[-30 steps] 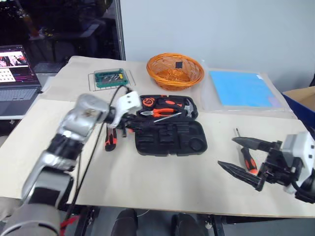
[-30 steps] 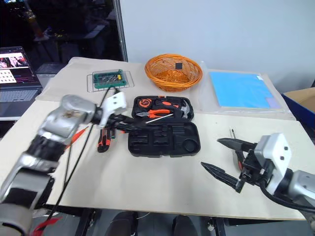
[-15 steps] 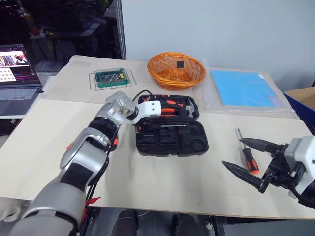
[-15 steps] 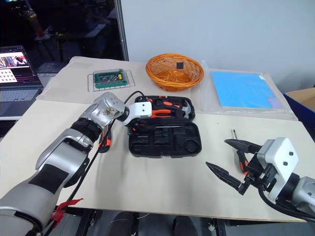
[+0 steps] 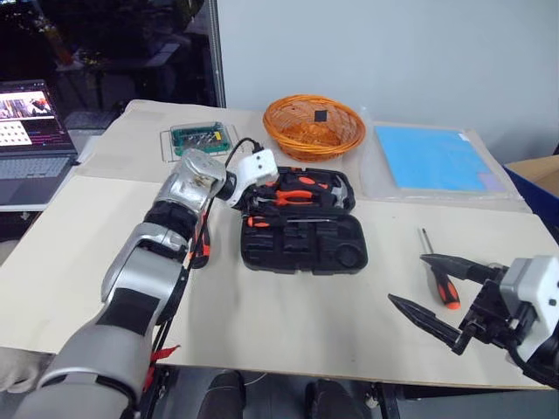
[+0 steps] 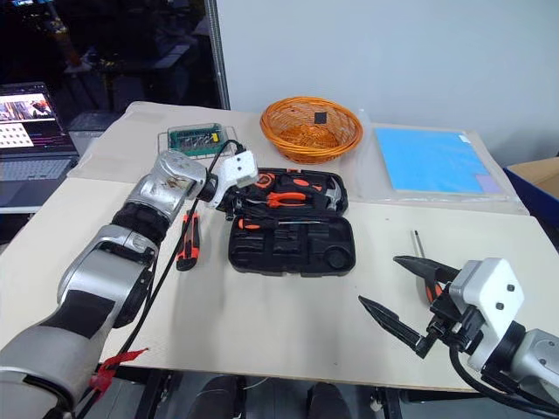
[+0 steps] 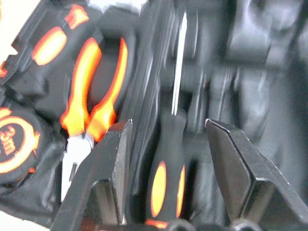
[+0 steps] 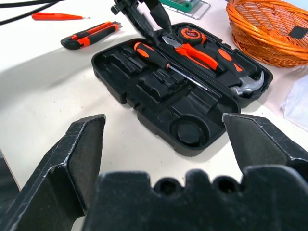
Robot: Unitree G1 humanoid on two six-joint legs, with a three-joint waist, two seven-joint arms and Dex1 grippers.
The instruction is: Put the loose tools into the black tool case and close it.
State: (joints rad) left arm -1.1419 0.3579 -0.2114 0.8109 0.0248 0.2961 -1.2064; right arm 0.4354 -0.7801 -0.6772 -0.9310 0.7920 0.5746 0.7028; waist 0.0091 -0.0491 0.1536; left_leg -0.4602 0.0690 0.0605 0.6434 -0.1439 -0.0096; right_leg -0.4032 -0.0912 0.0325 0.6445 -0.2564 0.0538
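Observation:
The black tool case [image 5: 349, 255] lies open at the table's middle, with pliers [image 5: 297, 194], a hammer [image 5: 336, 188] and a tape measure [image 7: 14, 144] in its far half. One orange-and-black screwdriver [image 7: 166, 178] lies in the near half. My left gripper [image 5: 247, 202] hovers at the case's left end, open, its fingers [image 7: 113, 159] either side of that screwdriver's handle without touching it. The utility knife [image 6: 188, 240] lies left of the case, and a slim red screwdriver [image 8: 57, 17] lies beyond it. Another screwdriver [image 5: 439, 279] lies at the right, beside my open right gripper [image 5: 408, 279].
An orange woven basket [image 5: 314, 125] stands behind the case, with a green bit holder [image 5: 199, 137] to its left and a blue sheet [image 5: 432, 157] to its right. A laptop [image 5: 26, 131] sits at the far left. A black cable [image 6: 153, 288] trails along my left arm.
My left gripper carried a screwdriver from the case's left side over the case. The screwdriver now lies in the near half and the jaws have spread off it. The right gripper has stayed put.

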